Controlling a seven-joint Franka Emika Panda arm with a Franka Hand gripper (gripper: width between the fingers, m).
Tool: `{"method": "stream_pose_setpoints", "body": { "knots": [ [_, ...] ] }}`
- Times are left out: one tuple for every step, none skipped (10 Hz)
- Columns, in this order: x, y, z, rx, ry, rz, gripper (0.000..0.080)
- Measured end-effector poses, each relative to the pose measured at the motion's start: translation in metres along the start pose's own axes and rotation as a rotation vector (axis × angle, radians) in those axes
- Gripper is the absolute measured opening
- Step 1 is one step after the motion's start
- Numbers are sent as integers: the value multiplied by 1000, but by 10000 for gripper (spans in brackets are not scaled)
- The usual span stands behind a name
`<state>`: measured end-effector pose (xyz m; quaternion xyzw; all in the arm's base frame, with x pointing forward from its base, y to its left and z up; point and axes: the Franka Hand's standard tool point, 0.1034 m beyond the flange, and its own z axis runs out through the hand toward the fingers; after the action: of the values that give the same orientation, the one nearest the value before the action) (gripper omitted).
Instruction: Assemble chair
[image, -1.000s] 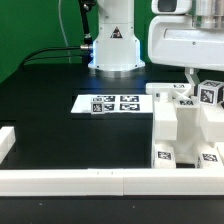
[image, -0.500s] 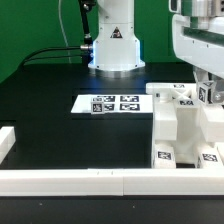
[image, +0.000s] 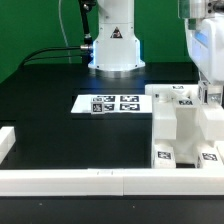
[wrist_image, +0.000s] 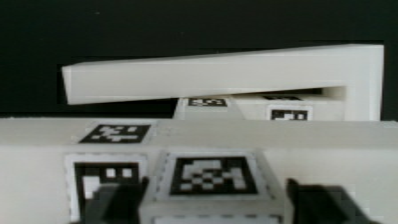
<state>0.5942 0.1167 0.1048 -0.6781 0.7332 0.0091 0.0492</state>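
Observation:
The partly built chair (image: 185, 125) is a white blocky assembly with square tags, standing at the exterior view's right against the front rail. My gripper (image: 208, 90) hangs over its far right top. In the wrist view a small white tagged piece (wrist_image: 214, 180) sits between my gripper (wrist_image: 217, 206), whose dark fingers (wrist_image: 118, 205) are closed on it, holding it. Behind the piece lies a flat white chair surface with a tag (wrist_image: 116, 132). Beyond that a white panel (wrist_image: 214, 72) overhangs. In the exterior view the small piece is mostly hidden by the hand.
The marker board (image: 112, 103) lies flat mid-table, left of the chair. A long white rail (image: 70, 180) runs along the front and a short one (image: 5, 143) stands at the left. The robot base (image: 115, 40) and black cables (image: 50, 50) are at the back.
The hand has stayed in place, still holding the small tagged piece over the chair's top. Its jaws have stayed closed around that piece.

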Motion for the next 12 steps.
{"method": "stream_pose_setpoints", "body": {
  "knots": [
    [0,0,0,0,0,-57,441],
    [3,-2,-1,2,2,-189,600],
    [5,-4,-2,3,3,-427,639],
    [4,-4,-3,-2,-1,-564,639],
    [5,-4,-2,-3,1,-616,648],
    [5,-4,-2,-3,1,-720,648],
    [5,-4,-3,-8,4,-813,649],
    [3,-2,-4,-36,31,-1024,649],
    [3,-2,-4,-48,41,-1267,649],
    [5,-2,-3,-55,36,-1415,649],
    [5,-1,-2,-54,36,-1376,649],
    [5,-1,-2,-53,37,-1348,534]
  ]
}}
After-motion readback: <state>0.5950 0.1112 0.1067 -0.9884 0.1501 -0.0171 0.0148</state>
